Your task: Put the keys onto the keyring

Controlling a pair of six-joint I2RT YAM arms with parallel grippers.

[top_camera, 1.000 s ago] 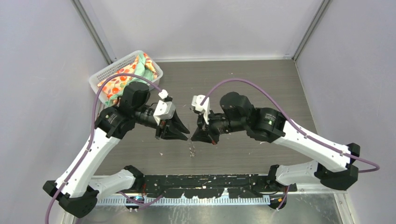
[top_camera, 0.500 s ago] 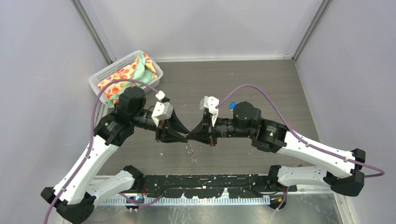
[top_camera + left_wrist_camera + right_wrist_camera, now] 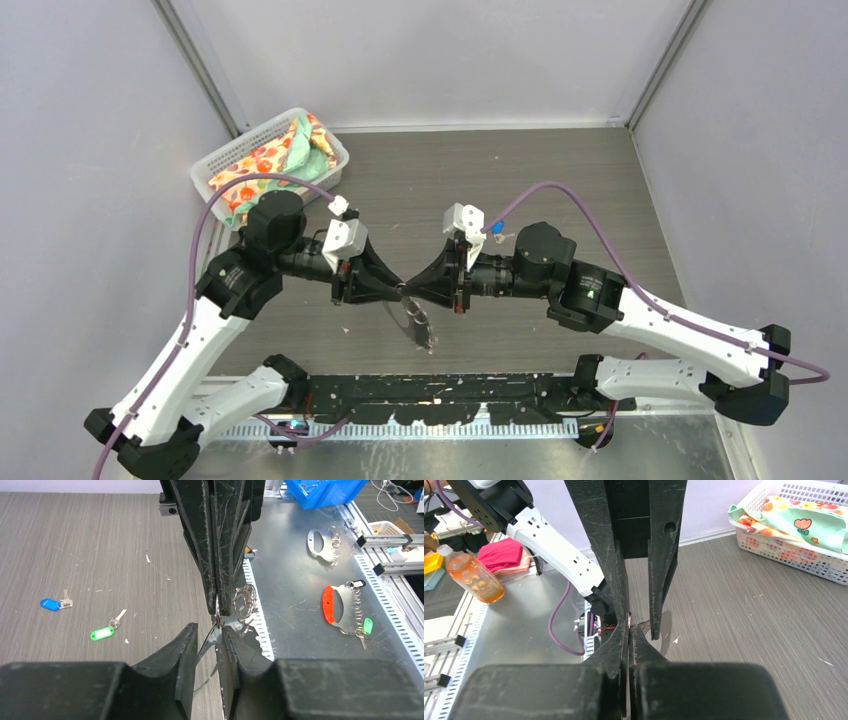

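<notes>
My two grippers meet tip to tip over the near middle of the table. The right gripper [image 3: 411, 291] [image 3: 629, 629] is shut on the thin grey keyring [image 3: 418, 322], whose wire coils [image 3: 244, 601] dangle beside its tips [image 3: 218, 611]. The left gripper [image 3: 399, 290] [image 3: 210, 630] is open, with a strand of the wire slanting across the gap between its jaws. On the wood lie the blue-tagged key [image 3: 50, 604] [image 3: 495, 228] and the green-tagged key [image 3: 102, 633], both apart from the ring. The right arm hides the green one in the top view.
A white mesh basket [image 3: 225, 160] [image 3: 791, 555] holding patterned cloth stands at the back left. A perforated metal rail [image 3: 430, 430] runs along the near edge. Off the table are a steel bench with other key tools [image 3: 340, 605] and an orange bottle [image 3: 471, 577].
Both grippers still have their tips touching. The right arm has risen a little and turned, uncovering the blue key. The keyring now hangs lower and longer below the tips.
</notes>
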